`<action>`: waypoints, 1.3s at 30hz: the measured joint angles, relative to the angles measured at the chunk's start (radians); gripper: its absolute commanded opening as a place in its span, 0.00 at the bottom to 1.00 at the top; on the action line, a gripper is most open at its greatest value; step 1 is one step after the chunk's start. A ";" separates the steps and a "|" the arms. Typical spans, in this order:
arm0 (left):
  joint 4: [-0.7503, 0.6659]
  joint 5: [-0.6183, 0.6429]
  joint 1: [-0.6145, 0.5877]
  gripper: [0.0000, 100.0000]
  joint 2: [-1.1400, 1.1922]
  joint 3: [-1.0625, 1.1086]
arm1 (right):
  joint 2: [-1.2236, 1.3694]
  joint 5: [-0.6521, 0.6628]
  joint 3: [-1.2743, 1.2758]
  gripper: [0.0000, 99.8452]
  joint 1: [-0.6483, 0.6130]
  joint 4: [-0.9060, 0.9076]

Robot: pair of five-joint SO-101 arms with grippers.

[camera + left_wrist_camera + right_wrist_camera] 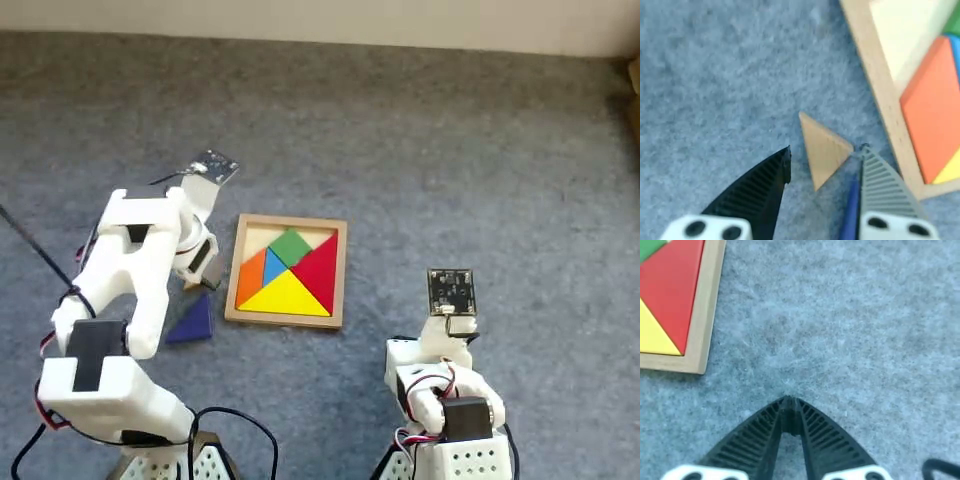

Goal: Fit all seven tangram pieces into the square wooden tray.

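Ribbed jaws of the left arm point(130, 280), one black and one grey, stand apart low over the grey carpeted surface point(715, 65). They flank a small plain-wood triangle point(824, 150) lying flat just ahead of their tips. Its long edge faces the black jaw and runs away from the camera. Its square corner points at the grey jaw's tip, touching or nearly so. A sliver of the dark blue triangle point(852, 210) shows beside the grey jaw; from overhead it lies at lower left of the tray.

Just beyond, at the upper right of the left wrist frame, is the square wooden tray point(880, 75), its pale frame raised around smooth painted pieces. Seen from overhead it holds a green square point(291, 246), a red triangle point(318, 268), a yellow triangle point(285, 296), an orange piece point(250, 280) and a light blue triangle point(272, 264). A bare patch remains in its upper left corner. The left arm is clearly the nearer to both loose triangles. A squeeze across edge and corner could, by the look of it, twist the thin piece.

At lower right of the overhead frame, the right arm point(445, 390) sits folded. The right arm's jaws are pressed together over bare carpet, apart from the tray's corner.
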 measured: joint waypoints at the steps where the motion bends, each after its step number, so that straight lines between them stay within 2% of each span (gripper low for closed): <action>1: 0.008 -0.003 -0.002 0.26 -0.008 0.000 | 0.000 0.000 0.000 0.01 0.000 0.000; 9: 0.006 -0.009 -0.031 0.26 -0.009 0.002 | 0.000 0.000 0.000 0.01 0.000 0.000; 15: -0.132 -0.011 -0.040 0.26 -0.015 0.094 | 0.000 0.000 0.000 0.01 0.000 0.000; 18: -0.157 -0.011 -0.040 0.26 -0.026 0.106 | 0.000 0.000 0.000 0.01 0.000 0.000; 31: -0.173 0.034 -0.014 0.26 -0.028 0.106 | 0.000 0.000 0.000 0.01 0.000 0.000; 39: -0.184 0.037 0.003 0.20 -0.028 0.106 | 0.000 0.000 0.000 0.01 0.000 0.000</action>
